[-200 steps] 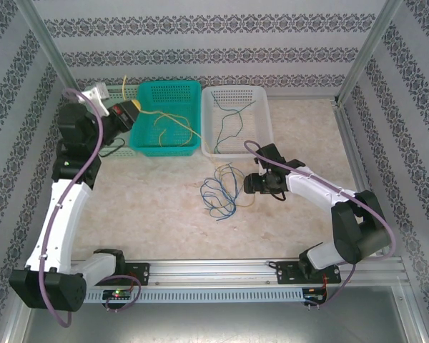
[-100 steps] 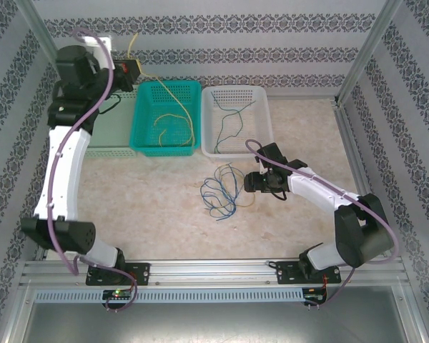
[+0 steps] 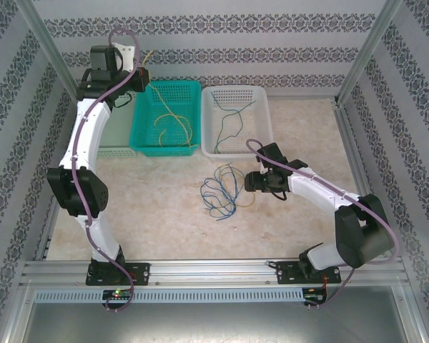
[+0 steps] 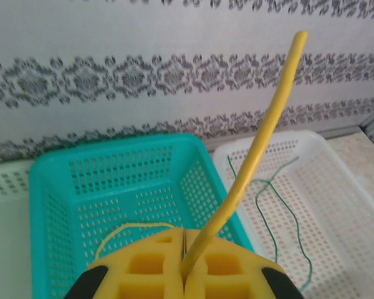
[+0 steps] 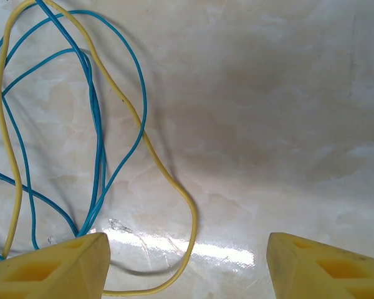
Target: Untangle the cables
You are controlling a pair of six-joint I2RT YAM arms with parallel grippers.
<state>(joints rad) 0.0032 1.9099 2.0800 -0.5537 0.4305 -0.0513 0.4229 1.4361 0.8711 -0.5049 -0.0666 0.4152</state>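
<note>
Okay, I see left hand (image 4: 184,265) pinching yellow cable (image 4: 262,143) near teal basket (image 4: 62,212), right hand (image 5: 187,261) open over tangle (image 5: 100,143) on bench (image 5: 280,93).

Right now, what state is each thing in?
Left end effector: shut on yellow cable.
Right end effector: open, low over table.
Yellow cable: pinched, trailing into teal basket.
White basket: holds green cable.
Blue-yellow tangle: loose on table, tangled.

- L wrist view: yellow cable (image 4: 263,143), lower end hidden btwn pads of left gripper (image 4: 184,265), bottom centre; gripper body cut by bottom edge.
- R wrist view: blue cables (image 5: 100,143) run off top & left edges, ends unseen.
- Top view: tangle (image 3: 220,191), centre frame, strands too thin to tell crossings.
</note>
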